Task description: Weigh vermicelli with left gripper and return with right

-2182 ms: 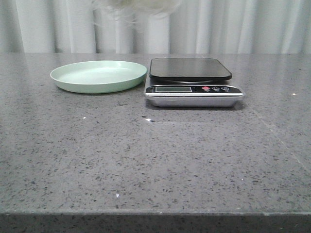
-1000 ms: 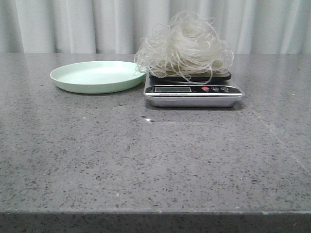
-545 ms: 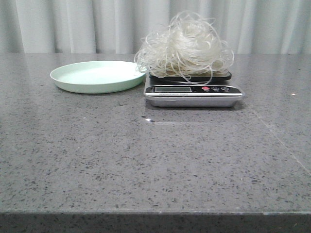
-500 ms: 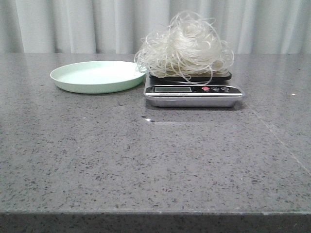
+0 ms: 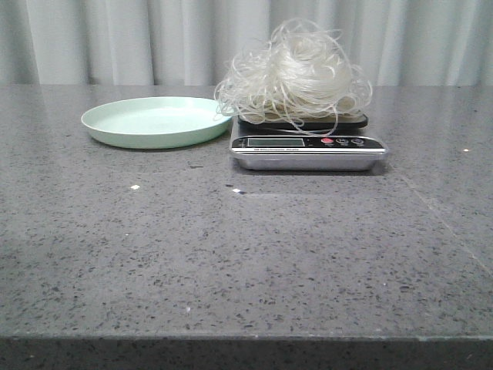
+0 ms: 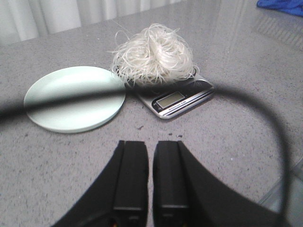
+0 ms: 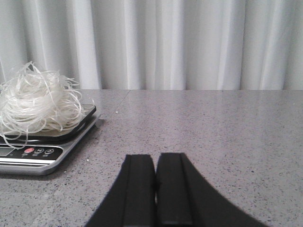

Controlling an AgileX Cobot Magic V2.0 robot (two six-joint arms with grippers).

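The vermicelli point(image 5: 294, 73), a fluffy nest of thin white strands, sits on the black platform of a silver kitchen scale point(image 5: 308, 142). It also shows in the left wrist view point(image 6: 154, 53) and the right wrist view point(image 7: 35, 101). A pale green plate point(image 5: 154, 121) lies empty just left of the scale. My left gripper point(image 6: 150, 144) is shut and empty, well back from the plate point(image 6: 73, 97) and scale point(image 6: 177, 97). My right gripper point(image 7: 155, 157) is shut and empty, off to the right of the scale point(image 7: 40, 146). Neither gripper shows in the front view.
The grey speckled table point(image 5: 246, 254) runs to a white curtain point(image 5: 115, 38) at the back. Small white crumbs point(image 5: 135, 187) lie on the table in front of the plate. A dark cable loop point(image 6: 265, 113) arcs across the left wrist view.
The vermicelli came down from the top of the view onto the scale between 2.2 s and 1 s ago. Since then it has stayed still there.
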